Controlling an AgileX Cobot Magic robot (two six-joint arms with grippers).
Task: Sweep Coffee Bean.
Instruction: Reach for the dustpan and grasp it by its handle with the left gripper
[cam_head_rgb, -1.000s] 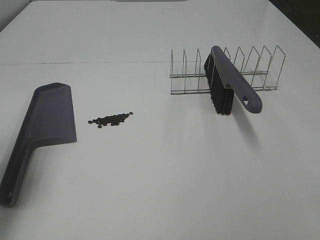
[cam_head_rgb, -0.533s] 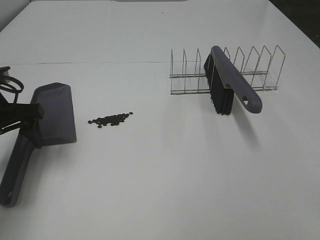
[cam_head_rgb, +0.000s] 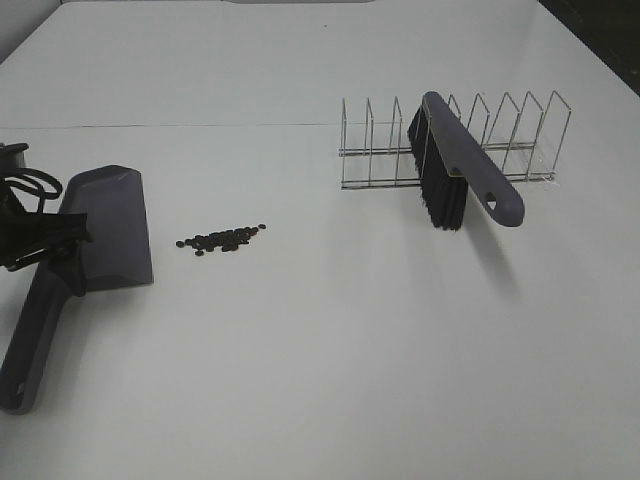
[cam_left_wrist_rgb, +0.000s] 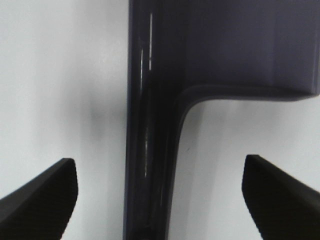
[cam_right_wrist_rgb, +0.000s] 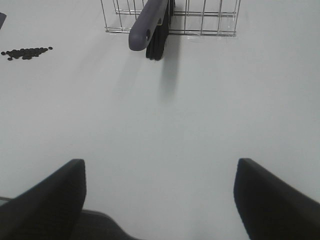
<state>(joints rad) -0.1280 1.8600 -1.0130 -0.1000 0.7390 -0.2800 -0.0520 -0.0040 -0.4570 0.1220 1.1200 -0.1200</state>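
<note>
A small heap of coffee beans lies on the white table, right of a grey-purple dustpan that lies flat with its handle pointing toward the near edge. My left gripper is open and hovers over the handle's upper end, one finger on each side, without touching it. A matching brush with black bristles leans in a wire rack at the right. The right wrist view shows my right gripper open and empty above bare table, well short of the brush and the beans.
The wire rack has several upright dividers around the brush. A thin seam crosses the table behind the dustpan. A dark area borders the table at the far right corner.
The left arm has come in from the left edge and now sits over the dustpan handle. Beans, dustpan and brush have not moved.
</note>
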